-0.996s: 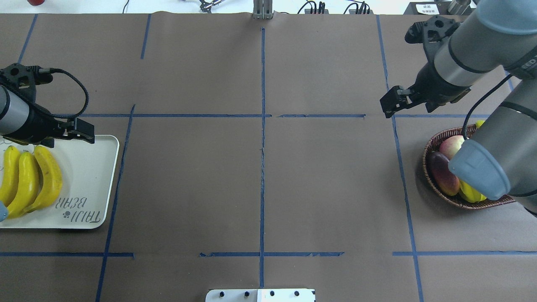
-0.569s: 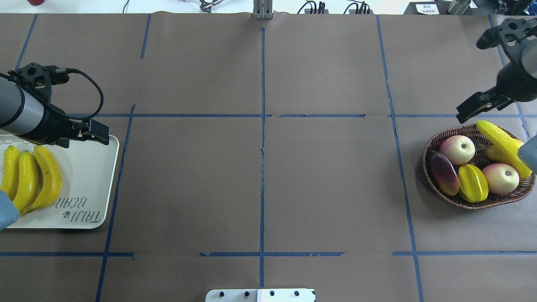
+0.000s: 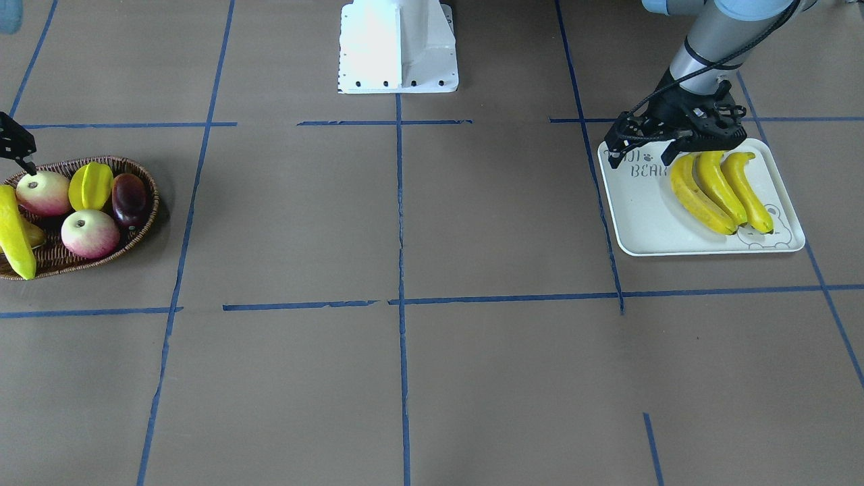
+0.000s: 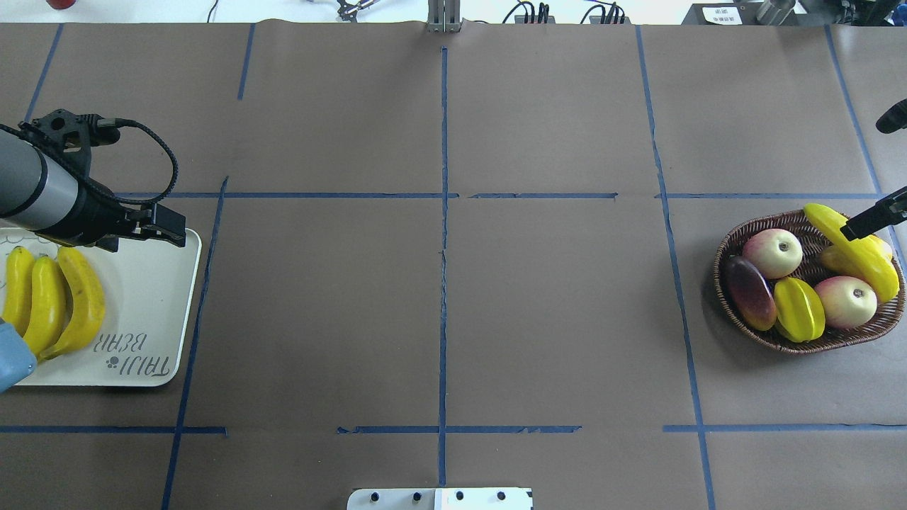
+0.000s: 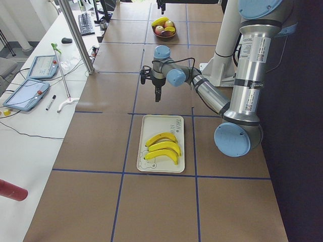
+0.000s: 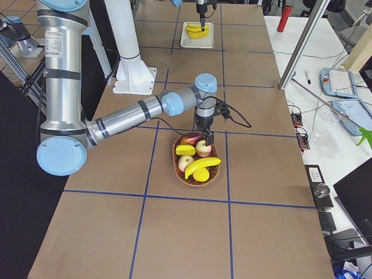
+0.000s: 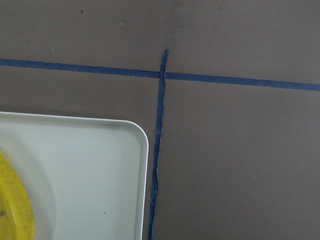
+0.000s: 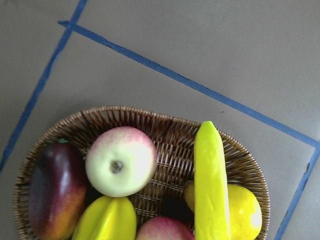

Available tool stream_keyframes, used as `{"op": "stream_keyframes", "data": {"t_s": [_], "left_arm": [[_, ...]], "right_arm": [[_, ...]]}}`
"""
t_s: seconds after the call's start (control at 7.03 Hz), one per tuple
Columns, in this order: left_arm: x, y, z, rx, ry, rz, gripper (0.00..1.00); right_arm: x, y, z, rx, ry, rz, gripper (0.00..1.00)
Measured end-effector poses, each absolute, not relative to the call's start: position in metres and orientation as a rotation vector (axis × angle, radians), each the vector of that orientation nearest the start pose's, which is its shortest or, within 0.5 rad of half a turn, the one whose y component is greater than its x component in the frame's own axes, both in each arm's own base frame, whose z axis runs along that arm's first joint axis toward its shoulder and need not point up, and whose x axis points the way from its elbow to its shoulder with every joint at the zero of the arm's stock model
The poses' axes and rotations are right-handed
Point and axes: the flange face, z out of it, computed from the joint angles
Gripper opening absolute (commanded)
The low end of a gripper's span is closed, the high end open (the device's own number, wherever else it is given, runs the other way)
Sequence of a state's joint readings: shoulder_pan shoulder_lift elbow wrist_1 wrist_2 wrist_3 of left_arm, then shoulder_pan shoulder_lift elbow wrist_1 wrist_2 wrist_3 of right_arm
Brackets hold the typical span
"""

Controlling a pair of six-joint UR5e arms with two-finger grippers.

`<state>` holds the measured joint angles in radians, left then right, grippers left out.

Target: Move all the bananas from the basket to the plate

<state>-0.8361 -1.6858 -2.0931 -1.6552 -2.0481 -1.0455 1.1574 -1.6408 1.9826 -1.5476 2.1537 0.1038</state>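
So — three bananas on plate, one banana in basket.

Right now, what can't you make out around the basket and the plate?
- Right gripper: cut off by the overhead and front-facing edges; open or shut unclear.
- Pear: mostly under the banana in the basket, overhead view.
- Plate lettering: first word behind the left gripper, front-facing view.
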Motion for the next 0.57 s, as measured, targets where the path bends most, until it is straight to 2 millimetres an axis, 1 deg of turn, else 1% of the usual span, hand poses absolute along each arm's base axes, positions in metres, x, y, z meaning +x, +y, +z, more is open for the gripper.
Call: {"op": "stream_keyframes", "data": {"t_s": [0.28,0.43,0.57], "left_arm": [[0.269,-0.428,0.352,0.090,0.836,-0.119,1.00],[0.269,-0.428,0.352,0.091,0.837,-0.118,1.00],[0.269,-0.427,0.352,0.091,0.837,-0.118,1.00]], "right_arm": [[-0.109,-0.454,0.553,0.194,-0.592,-0.412,1.00],[-0.109,-0.454,0.571,0.189,-0.580,-0.410,1.00],[-0.113,-0.456,0.582,0.182,-0.577,-0.409,1.00]]}}
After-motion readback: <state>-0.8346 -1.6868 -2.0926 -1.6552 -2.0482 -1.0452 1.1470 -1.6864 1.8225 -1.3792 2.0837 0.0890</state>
